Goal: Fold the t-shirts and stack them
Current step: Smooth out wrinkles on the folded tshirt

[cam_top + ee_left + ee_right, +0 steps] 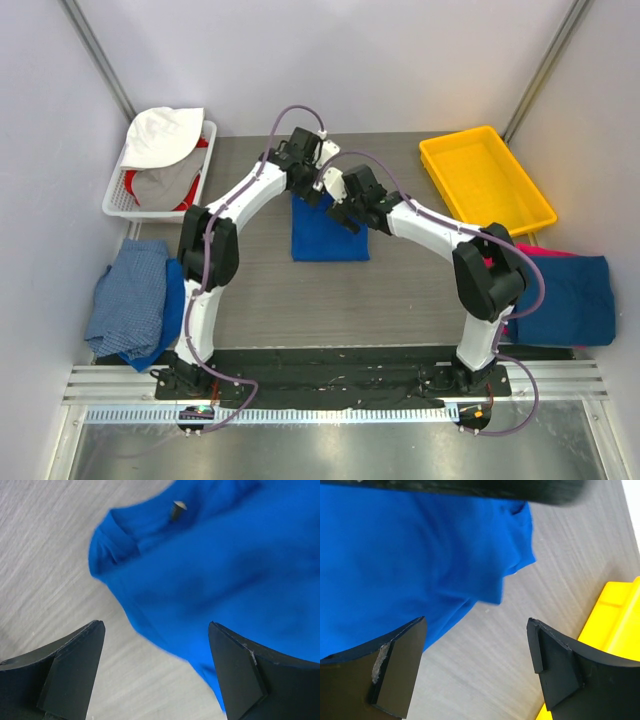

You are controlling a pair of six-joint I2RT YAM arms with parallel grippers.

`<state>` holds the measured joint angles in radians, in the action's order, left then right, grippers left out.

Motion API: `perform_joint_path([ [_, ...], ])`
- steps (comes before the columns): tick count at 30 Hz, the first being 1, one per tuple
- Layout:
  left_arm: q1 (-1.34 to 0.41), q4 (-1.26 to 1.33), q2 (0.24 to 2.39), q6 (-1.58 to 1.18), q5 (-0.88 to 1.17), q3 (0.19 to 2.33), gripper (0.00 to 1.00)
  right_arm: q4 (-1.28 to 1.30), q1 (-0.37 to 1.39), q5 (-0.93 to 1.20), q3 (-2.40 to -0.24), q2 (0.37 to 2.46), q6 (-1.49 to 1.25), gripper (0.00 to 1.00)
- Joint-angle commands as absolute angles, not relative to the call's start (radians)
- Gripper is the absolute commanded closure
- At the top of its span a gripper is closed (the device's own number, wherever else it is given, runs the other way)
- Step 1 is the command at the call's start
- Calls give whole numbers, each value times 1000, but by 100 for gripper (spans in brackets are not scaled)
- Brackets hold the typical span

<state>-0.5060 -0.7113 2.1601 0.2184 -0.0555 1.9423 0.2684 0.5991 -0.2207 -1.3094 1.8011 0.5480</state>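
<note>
two grippers, both spread wide and pinching nothing. the left gripper [156, 626] hangs over what looks like the collar corner of the folded blue t-shirt [328, 235], and the right gripper [477, 622] hangs over its other far corner. i judge they sit there so each can take one end of that far edge. the shirt lies mid-table [260, 290], a soft matte rectangle, rumpled at the neck, on grey wood-grain. more shirts slump off either side: the left heap [135, 300] is blue, the right heap [565, 295] blue over magenta. the rigid yellow tray [487, 180] sits near the far right.
</note>
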Motion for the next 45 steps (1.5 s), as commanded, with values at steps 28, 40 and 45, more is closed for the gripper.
perform_joint_path([
  [28, -445, -578, 2402, 241, -106, 2141, 11, 143, 465, -230, -1672, 2167, 604, 12],
  [40, -445, -583, 2346, 216, -133, 2132, 11, 132, 463, -261, -1652, 2102, 607, 12],
  [45, -445, -591, 2281, 204, -137, 2120, 11, 155, 462, -270, -1652, 2034, 609, 12],
])
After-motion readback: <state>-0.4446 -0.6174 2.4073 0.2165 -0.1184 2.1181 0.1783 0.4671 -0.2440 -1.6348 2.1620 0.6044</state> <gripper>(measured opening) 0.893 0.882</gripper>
